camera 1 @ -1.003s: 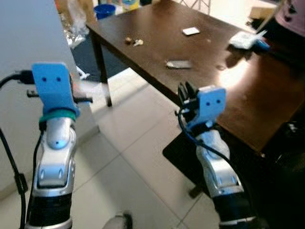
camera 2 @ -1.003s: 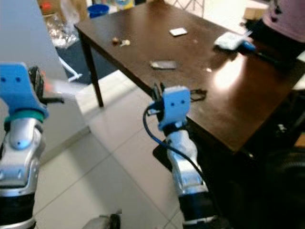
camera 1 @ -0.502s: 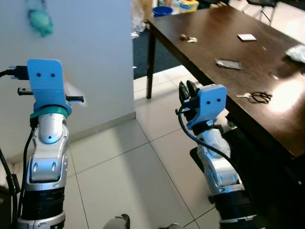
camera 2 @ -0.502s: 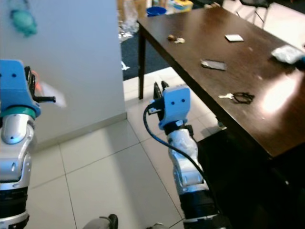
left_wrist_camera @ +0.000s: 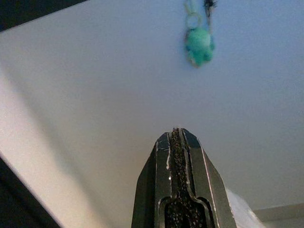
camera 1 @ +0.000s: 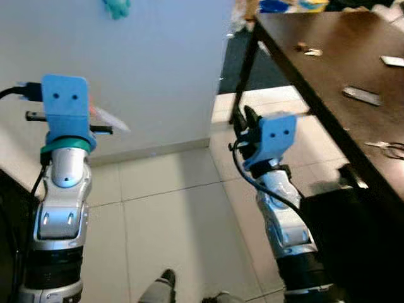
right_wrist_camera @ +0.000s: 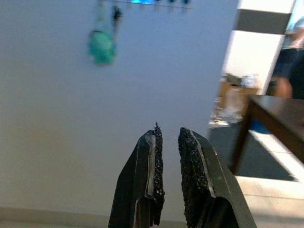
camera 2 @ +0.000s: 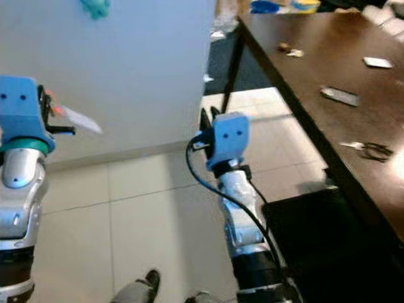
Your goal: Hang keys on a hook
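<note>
Turning is what the robot has just done. A second ago it looked down at the dark table; now it faces the pale wall point(camera 1: 164, 69), so it seems to be heading for the hooks.

On the left side, the left gripper point(left_wrist_camera: 176, 133) is held up in front of the wall. Its two black fingers point(left_wrist_camera: 190, 161) are pressed tight together with no gap. A white tag point(camera 1: 108, 117) with a bit of orange sticks out beside them. I think the gripper has hold of it and that it goes with the keys, but I cannot see any keys there.

Higher up on the wall hangs a teal toy point(left_wrist_camera: 199, 45), dangling from a row of hooks point(right_wrist_camera: 142, 2). The left gripper is well below it and not touching the wall yet.

In the middle, the right gripper point(right_wrist_camera: 167, 133) is raised too. Its fingers are open just a crack and nothing is in them.

On the right stands the table point(camera 1: 328, 57), which has slid to the side of the view. A bunch of keys point(camera 2: 369, 149) lies on it near the edge, well apart from both grippers.

Nothing new is on a hook yet.
</note>
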Motion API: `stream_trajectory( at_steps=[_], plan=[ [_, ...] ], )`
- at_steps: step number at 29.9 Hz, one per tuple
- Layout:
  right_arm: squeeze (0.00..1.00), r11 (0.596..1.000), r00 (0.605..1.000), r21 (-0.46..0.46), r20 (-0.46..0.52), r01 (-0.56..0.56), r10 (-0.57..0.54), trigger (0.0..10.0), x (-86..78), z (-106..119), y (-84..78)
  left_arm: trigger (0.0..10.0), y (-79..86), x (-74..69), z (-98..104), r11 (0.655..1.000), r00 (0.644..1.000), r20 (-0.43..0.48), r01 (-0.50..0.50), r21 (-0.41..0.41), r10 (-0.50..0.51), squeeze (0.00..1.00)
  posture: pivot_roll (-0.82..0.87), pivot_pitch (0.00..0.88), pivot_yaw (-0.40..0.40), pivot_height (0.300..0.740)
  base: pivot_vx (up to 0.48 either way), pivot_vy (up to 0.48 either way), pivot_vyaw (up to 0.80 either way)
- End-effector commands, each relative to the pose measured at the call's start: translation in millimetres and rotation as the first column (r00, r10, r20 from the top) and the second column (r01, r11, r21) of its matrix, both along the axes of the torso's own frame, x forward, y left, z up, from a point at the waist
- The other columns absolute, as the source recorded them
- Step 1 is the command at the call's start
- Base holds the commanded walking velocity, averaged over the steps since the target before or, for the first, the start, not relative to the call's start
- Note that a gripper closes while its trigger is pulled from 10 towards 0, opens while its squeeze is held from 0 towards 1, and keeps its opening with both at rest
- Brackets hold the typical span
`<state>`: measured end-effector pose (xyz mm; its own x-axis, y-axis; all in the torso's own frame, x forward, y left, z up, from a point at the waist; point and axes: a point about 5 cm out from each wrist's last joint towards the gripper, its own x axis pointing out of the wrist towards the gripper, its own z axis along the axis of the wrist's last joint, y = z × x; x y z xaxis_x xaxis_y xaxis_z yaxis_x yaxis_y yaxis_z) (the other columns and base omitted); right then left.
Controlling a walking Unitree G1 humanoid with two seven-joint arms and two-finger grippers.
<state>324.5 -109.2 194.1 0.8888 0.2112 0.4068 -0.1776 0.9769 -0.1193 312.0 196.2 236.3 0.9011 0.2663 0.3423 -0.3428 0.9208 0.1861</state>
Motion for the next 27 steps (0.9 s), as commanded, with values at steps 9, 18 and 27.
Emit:
stream_trajectory(
  at_steps=[9, 18, 27],
  plan=[
    [0.0, 1.0, 1.0, 0.022, -0.002, 0.01, -0.01, 10.0, -0.2, -3, -3.3, 10.0, -4.2, 0.9, 3, 1.0, 1.0, 0.015, 0.014, 0.027, -0.015, 0.0, 0.09, 0.05, 0.052, 0.74, 0.422, 0.0, 0.0],
    [0.0, 1.0, 1.0, 0.023, 0.003, 0.008, -0.008, 10.0, 0.1, -2, -2.5, 10.0, -11.5, 3.0, 9, 0.999, 0.998, 0.038, 0.041, 0.034, -0.043, 0.0, 0.09, 0.043, 0.054, 0.74, 0.48, 0.0, 0.0],
    [0.0, 1.0, 1.0, 0.028, 0.006, 0.004, -0.004, 10.0, 0.4, -2, -1.0, 10.0, -21.9, 4.9, 21, 0.996, 0.992, 0.079, 0.093, 0.009, -0.094, 0.0, 0.09, 0.04, 0.056, 0.74, 0.48, 0.0, 0.0]
  ],
)
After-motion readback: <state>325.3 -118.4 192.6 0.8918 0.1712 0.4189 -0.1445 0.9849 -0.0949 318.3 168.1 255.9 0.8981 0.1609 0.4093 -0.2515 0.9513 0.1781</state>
